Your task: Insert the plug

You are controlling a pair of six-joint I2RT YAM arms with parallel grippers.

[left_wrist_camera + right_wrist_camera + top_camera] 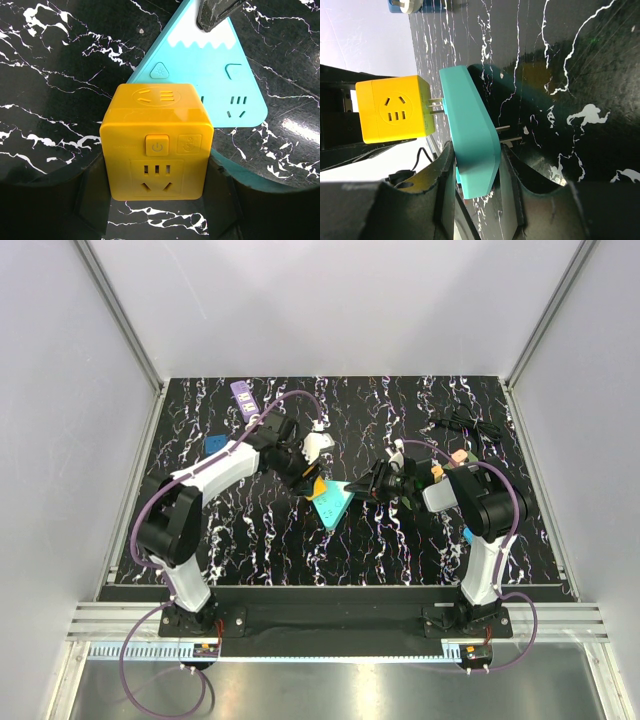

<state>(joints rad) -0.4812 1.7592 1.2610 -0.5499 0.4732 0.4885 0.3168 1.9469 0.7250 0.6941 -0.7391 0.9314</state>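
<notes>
Pinching yellow plug point(157, 145), left gripper point(157, 202); right gripper point(478, 186) tight around teal socket point(470, 130).

The plug cube point(156, 145) is a bright yellow all over, buttons and all, and its prongs point(436, 106) are plain silver. The power strip point(200, 75) is teal, with a white band point(200, 35) across its narrow end that has a zigzag lower edge, kinda like a snowy peak. The tabletop point(400, 540) is glossy black with white marble-style veins running everywhere. Cables point(292, 392) on the arms are purple, there's a lilac socket bar point(243, 394) at the back and a blue block point(214, 443) near it. The left arm's shell point(225, 468) is white.
</notes>
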